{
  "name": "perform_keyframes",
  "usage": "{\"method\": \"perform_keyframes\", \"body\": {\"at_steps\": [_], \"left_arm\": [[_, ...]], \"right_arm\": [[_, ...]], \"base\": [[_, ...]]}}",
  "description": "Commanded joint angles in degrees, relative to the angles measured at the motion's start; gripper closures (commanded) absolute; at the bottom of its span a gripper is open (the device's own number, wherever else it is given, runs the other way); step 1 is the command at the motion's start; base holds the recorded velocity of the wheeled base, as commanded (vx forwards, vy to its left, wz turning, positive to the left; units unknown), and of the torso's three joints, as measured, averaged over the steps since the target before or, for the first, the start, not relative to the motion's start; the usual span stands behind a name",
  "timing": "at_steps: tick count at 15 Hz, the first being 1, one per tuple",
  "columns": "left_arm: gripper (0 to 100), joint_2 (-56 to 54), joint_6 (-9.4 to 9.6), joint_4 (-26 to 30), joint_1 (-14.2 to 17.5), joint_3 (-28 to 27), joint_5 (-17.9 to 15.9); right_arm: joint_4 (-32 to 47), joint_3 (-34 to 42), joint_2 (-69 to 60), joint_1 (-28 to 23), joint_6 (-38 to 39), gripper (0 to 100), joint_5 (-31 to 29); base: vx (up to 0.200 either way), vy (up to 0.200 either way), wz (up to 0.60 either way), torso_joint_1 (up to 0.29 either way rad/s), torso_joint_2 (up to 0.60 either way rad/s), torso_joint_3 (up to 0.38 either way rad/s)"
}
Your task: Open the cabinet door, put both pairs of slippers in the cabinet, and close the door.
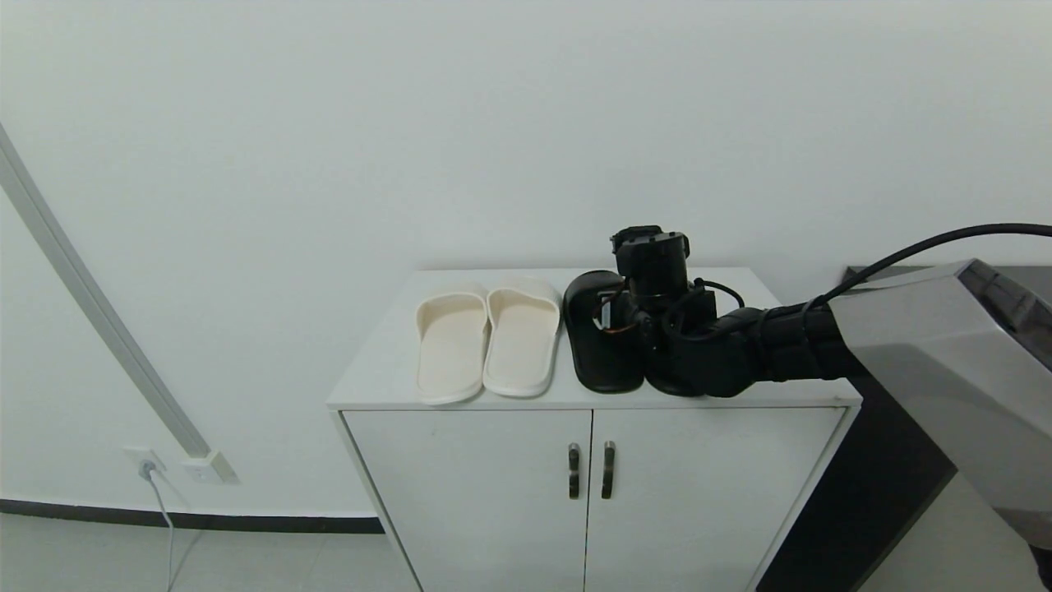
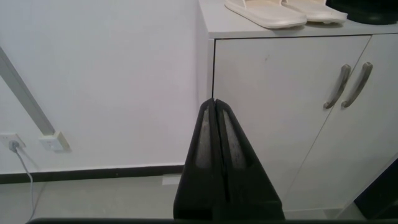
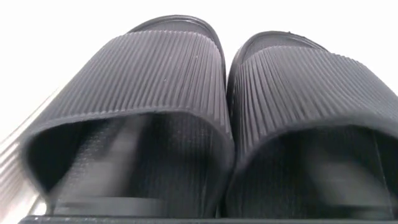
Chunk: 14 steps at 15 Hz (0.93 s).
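Note:
A white cabinet [image 1: 460, 485] stands against the wall with both doors closed and two dark handles [image 1: 574, 470] at the centre seam. On its top lie a pair of white slippers [image 1: 485, 341] on the left and a pair of black slippers [image 1: 600, 337] on the right. My right gripper [image 1: 622, 316] is down at the black pair; the arm covers the right-hand black slipper. The right wrist view looks straight into both ribbed black straps [image 3: 161, 81]. My left gripper [image 2: 215, 109] is shut and holds nothing, low beside the cabinet's left corner, below the white slippers [image 2: 267, 12].
A wall socket with a plugged cable [image 1: 146, 467] sits low on the left wall. A grey conduit [image 1: 90, 304] slants down to it. A dark panel [image 1: 863, 493] stands right of the cabinet. Open floor lies in front of and left of the cabinet.

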Motion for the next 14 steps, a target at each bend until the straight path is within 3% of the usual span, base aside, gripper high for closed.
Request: {"method": "perform_keyframes", "body": {"at_steps": [1,8,12,14], "left_arm": [[100,0.1,0.01,0.0,0.0,0.0,0.0],[100,0.1,0.01,0.0,0.0,0.0,0.0],[100,0.1,-0.08,0.0,0.0,0.0,0.0],[100,0.1,-0.08,0.0,0.0,0.0,0.0]], "right_arm": [[0.0,-0.3,0.1,-0.1,-0.1,100,0.0],[0.0,1.0,-2.7,0.0,-0.1,100,-0.5],[-0.7,12.1,-14.7,1.3,-1.6,100,0.2],[-2.9,20.5,-21.8,3.0,-2.3,100,3.7]], "base": [[0.000,0.000,0.00,0.000,0.00,0.000],[0.000,0.000,0.00,0.000,0.00,0.000],[0.000,0.000,0.00,0.000,0.00,0.000],[0.000,0.000,0.00,0.000,0.00,0.000]]}}
